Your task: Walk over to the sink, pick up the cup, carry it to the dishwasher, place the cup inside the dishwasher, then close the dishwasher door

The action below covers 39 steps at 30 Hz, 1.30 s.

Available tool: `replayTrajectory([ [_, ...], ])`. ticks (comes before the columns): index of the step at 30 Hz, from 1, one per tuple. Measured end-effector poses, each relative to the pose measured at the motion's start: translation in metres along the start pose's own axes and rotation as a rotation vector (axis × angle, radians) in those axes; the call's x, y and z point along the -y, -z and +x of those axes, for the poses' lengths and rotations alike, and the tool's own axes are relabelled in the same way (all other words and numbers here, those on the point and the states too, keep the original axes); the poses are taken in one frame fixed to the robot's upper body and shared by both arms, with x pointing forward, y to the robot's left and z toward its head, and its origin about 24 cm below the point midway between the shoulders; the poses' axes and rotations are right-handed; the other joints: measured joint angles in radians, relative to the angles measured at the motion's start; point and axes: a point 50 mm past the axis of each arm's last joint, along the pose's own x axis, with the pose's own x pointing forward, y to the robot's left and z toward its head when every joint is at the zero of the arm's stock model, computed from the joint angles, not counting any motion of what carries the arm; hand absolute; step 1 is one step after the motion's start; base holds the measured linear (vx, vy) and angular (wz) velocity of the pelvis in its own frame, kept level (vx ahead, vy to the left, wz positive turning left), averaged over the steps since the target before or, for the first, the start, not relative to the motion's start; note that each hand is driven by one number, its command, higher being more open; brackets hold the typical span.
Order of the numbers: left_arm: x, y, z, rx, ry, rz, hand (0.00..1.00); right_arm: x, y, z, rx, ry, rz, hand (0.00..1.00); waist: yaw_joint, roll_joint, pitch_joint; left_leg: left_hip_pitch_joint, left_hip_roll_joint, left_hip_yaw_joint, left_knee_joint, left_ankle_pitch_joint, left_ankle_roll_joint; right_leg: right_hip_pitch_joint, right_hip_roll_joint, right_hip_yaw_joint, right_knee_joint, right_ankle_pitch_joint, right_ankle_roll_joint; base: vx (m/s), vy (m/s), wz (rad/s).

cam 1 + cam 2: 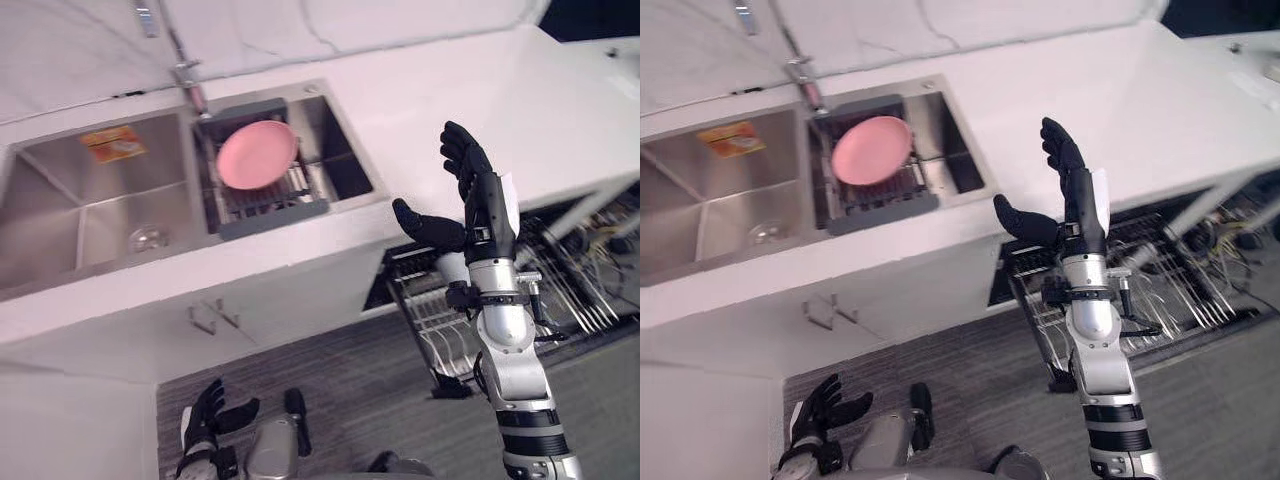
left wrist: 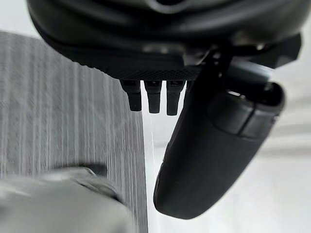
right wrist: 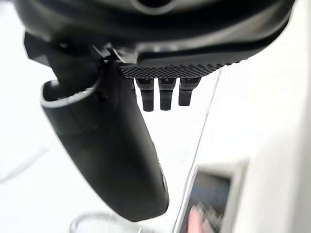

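Sticker in sink, print illegible

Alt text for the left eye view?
The right robot hand is raised open by the white counter, above a pulled-out dishwasher rack. A pink plate sits on a grey rack in the sink; the left robot hand hangs open, low.

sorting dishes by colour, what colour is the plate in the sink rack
The plate is pink, best in left eye view.

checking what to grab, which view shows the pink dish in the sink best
The left eye view: the pink dish sits whole on the grey rack in the sink. The right eye view shows it much the same; the right wrist view catches a pink blur.
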Motion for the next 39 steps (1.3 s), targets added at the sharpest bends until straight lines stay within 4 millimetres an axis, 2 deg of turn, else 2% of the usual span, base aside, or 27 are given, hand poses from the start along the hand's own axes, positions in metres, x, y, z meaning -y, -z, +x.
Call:
replayTrajectory([
  [1, -0.003, 0.003, -0.002, -0.008, -0.004, 0.008, 0.90, -0.001, 0.003, 0.001, -0.010, -0.018, -0.033, 0.90, -0.009, 0.001, -0.001, 0.000, -0.017, -0.025, 0.023, -0.021, 0.013, -0.057, -0.050, 0.081, 0.167, 0.018, -0.060, 0.16, 0.160, 0.69],
  [2, -0.005, -0.002, -0.001, 0.011, -0.003, 0.028, 0.90, 0.000, 0.008, 0.001, -0.027, -0.023, -0.060, 0.90, -0.020, -0.004, -0.001, 0.003, -0.029, -0.061, 0.027, -0.029, 0.022, -0.131, -0.059, 0.223, 0.299, 0.070, -0.115, 0.16, 0.151, 0.81],
  [3, -0.007, -0.004, 0.000, 0.023, -0.002, 0.044, 0.90, 0.000, 0.010, 0.001, -0.036, -0.027, -0.075, 0.90, -0.025, -0.007, -0.003, 0.004, -0.032, -0.080, 0.027, -0.031, 0.026, -0.159, -0.046, 0.290, 0.329, 0.057, -0.100, 0.15, 0.068, 0.82],
  [4, -0.008, -0.009, 0.001, 0.037, -0.001, 0.055, 0.90, 0.000, 0.013, 0.001, -0.045, -0.035, -0.092, 0.90, -0.031, -0.008, -0.003, 0.009, -0.037, -0.110, 0.021, -0.032, 0.025, -0.185, -0.002, 0.387, 0.324, 0.011, -0.068, 0.14, 0.025, 0.74],
  [6, -0.004, -0.019, 0.006, 0.068, 0.014, 0.070, 0.90, 0.000, 0.012, 0.005, -0.035, -0.061, -0.139, 0.90, -0.039, -0.008, -0.004, 0.039, -0.052, -0.164, -0.006, -0.022, 0.014, -0.232, 0.115, 0.612, 0.199, -0.051, -0.038, 0.19, -0.005, 0.80],
  [8, 0.000, -0.027, 0.010, 0.098, 0.029, 0.081, 0.90, 0.004, 0.010, 0.008, -0.019, -0.076, -0.186, 0.90, -0.053, -0.011, -0.006, 0.050, -0.069, -0.202, -0.007, -0.011, 0.012, -0.250, 0.175, 0.719, 0.078, -0.042, -0.021, 0.17, -0.064, 0.85],
  [9, 0.000, -0.032, 0.011, 0.118, 0.031, 0.084, 0.90, 0.007, 0.010, 0.009, -0.013, -0.081, -0.211, 0.90, -0.060, -0.027, -0.015, 0.038, -0.086, -0.216, 0.020, -0.017, 0.003, -0.262, 0.183, 0.730, -0.015, 0.020, -0.017, 0.13, -0.099, 0.87],
  [10, 0.000, -0.034, 0.012, 0.125, 0.032, 0.085, 0.90, 0.008, 0.009, 0.010, -0.009, -0.083, -0.229, 0.90, -0.065, -0.036, -0.021, 0.026, -0.094, -0.221, 0.041, -0.018, 0.001, -0.269, 0.180, 0.735, -0.028, 0.063, 0.034, 0.10, -0.107, 0.88],
  [11, 0.003, -0.035, 0.013, 0.124, 0.038, 0.081, 0.90, 0.010, 0.011, 0.010, -0.013, -0.089, -0.249, 0.90, -0.075, -0.027, -0.030, 0.010, -0.083, -0.232, 0.069, -0.023, -0.009, -0.253, 0.183, 0.720, -0.040, 0.061, 0.041, 0.15, -0.153, 0.45],
  [12, 0.004, -0.034, 0.012, 0.127, 0.043, 0.078, 0.90, 0.011, 0.010, 0.011, -0.011, -0.095, -0.259, 0.90, -0.058, -0.014, -0.042, -0.005, -0.056, -0.235, 0.081, -0.032, -0.024, -0.244, 0.210, 0.714, -0.085, 0.075, 0.027, 0.17, -0.152, 0.20],
  [15, 0.002, -0.028, 0.010, 0.104, 0.043, 0.078, 0.90, 0.012, 0.008, 0.014, -0.001, -0.110, -0.274, 0.90, -0.053, -0.013, -0.045, -0.002, -0.016, -0.256, 0.058, -0.033, -0.047, -0.185, 0.256, 0.688, -0.206, 0.133, 0.006, 0.17, -0.138, 0.01],
  [18, 0.004, -0.020, 0.007, 0.078, 0.047, 0.072, 0.90, 0.013, 0.010, 0.015, -0.007, -0.124, -0.293, 0.90, -0.050, -0.013, -0.047, 0.044, -0.015, -0.260, 0.021, -0.030, -0.053, -0.127, 0.259, 0.678, -0.267, 0.154, 0.005, 0.12, -0.060, 0.05],
  [24, 0.003, -0.016, 0.007, 0.062, 0.046, 0.077, 0.90, 0.007, 0.018, 0.019, -0.030, -0.167, -0.342, 0.90, -0.047, -0.014, -0.061, 0.060, -0.023, -0.278, -0.019, -0.014, -0.053, -0.094, 0.258, 0.663, -0.324, 0.191, 0.000, 0.03, 0.001, 0.09],
  [27, 0.004, -0.011, 0.006, 0.045, 0.057, 0.106, 0.90, 0.001, 0.020, 0.019, -0.027, -0.210, -0.394, 0.90, -0.039, -0.014, -0.062, 0.060, -0.031, -0.288, -0.041, 0.003, -0.049, -0.094, 0.254, 0.654, -0.334, 0.201, -0.005, -0.04, 0.007, 0.14],
  [34, 0.007, -0.006, 0.006, 0.022, 0.074, 0.136, 0.90, -0.009, 0.049, 0.018, -0.140, -0.279, -0.494, 0.90, -0.032, -0.023, -0.067, 0.057, -0.058, -0.330, -0.153, 0.077, -0.047, -0.126, 0.233, 0.610, -0.341, 0.205, 0.002, -0.10, -0.010, 0.20],
  [39, 0.006, -0.003, 0.005, 0.012, 0.071, 0.137, 0.90, -0.005, 0.050, 0.036, -0.144, -0.234, -0.583, 0.90, -0.029, -0.023, -0.068, 0.052, -0.059, -0.340, -0.227, 0.124, -0.051, -0.154, 0.234, 0.601, -0.347, 0.205, -0.005, -0.15, -0.004, 0.08],
])
